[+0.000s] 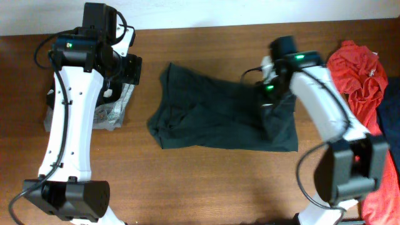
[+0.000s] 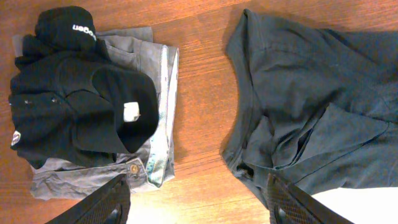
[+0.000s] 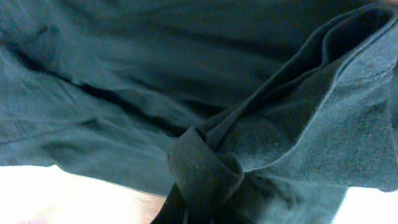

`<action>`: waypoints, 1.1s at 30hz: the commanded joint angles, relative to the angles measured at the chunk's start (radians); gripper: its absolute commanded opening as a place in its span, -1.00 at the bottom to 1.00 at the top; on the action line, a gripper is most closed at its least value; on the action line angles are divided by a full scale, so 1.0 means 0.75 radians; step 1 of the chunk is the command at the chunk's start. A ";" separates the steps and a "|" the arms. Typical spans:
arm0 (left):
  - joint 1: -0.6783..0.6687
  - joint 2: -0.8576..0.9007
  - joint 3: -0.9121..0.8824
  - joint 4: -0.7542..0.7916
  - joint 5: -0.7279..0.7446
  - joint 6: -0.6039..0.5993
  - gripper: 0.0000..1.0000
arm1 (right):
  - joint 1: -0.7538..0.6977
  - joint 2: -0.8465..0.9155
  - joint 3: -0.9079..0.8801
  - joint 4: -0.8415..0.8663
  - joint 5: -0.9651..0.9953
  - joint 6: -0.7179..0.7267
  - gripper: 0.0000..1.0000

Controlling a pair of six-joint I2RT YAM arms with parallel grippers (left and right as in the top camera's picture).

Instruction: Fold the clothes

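— Where's the dark T-shirt?
— Rumpled on the bench; my right end effector is clamped on its edge.
— And your left end effector?
— Fingers apart, empty, over the folded pile.

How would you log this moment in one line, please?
left gripper: open, empty | right gripper: shut on dark T-shirt | fold unfinished

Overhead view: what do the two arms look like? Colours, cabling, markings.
Left arm and right arm match: white rounded links, black boxy joint housings, black cables looping alongside, and a green light lit near each wrist. In the left wrist view, the fingers are black with textured pads. No lettering is legible.
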 commanded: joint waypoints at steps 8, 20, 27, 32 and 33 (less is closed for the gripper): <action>0.003 -0.033 0.019 -0.006 0.032 -0.017 0.40 | 0.200 0.147 -0.017 0.287 -0.075 0.267 -0.92; 0.006 -0.034 0.019 -0.011 0.070 -0.017 0.40 | 0.142 0.108 -0.012 0.279 -0.244 0.015 0.02; 0.006 -0.034 0.019 -0.010 0.070 -0.017 0.41 | -0.043 0.099 -0.018 0.101 -0.201 0.051 -0.81; 0.007 -0.034 0.019 -0.002 0.070 -0.017 0.42 | -0.016 0.101 -0.092 0.127 -0.251 0.051 -0.92; 0.007 -0.034 0.019 -0.001 0.070 -0.017 0.42 | 0.038 0.101 -0.161 0.207 -0.274 0.086 -0.92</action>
